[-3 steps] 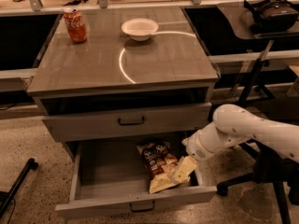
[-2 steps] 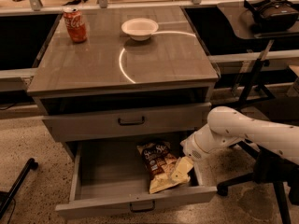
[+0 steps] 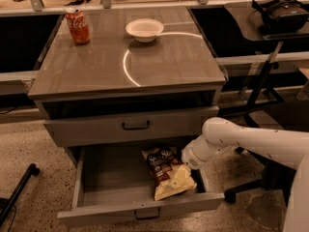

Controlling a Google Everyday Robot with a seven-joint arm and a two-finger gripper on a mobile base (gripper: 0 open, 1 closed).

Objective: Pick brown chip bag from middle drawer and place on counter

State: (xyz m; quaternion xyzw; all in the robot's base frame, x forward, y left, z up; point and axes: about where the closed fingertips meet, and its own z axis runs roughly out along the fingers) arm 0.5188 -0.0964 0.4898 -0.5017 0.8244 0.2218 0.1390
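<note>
table: glossy grey-brown top (image 3: 164, 66) of the cabinet, faint wood grain, with a curved ring of light (image 3: 126, 67) reflected near the middle
on the table: red soda can (image 3: 77, 26) at the back left, white bowl (image 3: 144, 29) at the back centre, well apart from each other. the front half shows only wood grain and that reflection
room: speckled floor (image 3: 29, 144), dark side desk (image 3: 251, 28) off to the right with a headset (image 3: 282, 11) on it
upper drawer front (image 3: 96, 128): grey, dark bar handle, partly open, sits just under the table's front edge
middle drawer (image 3: 104, 178): open toward the camera, and the left half of its bottom is bare grey
brown chip bag (image 3: 166, 170): lying flat in the right half of the middle drawer, dark end toward the back, yellowish end near the drawer's front wall
end effector (image 3: 189, 157): at the tip of the white arm (image 3: 251, 139) that reaches in from the right, low over the drawer's right side, just over the bag's right part. can't tell if it's touching the bag
end effector state: honestly can't tell from here
edges: the arm crosses above the drawer's right wall, and the upper drawer front hangs over the back of the open drawer
floor clutter: dark chair base (image 3: 241, 192) just right of the drawer, dark bar (image 3: 19, 190) low on the left
</note>
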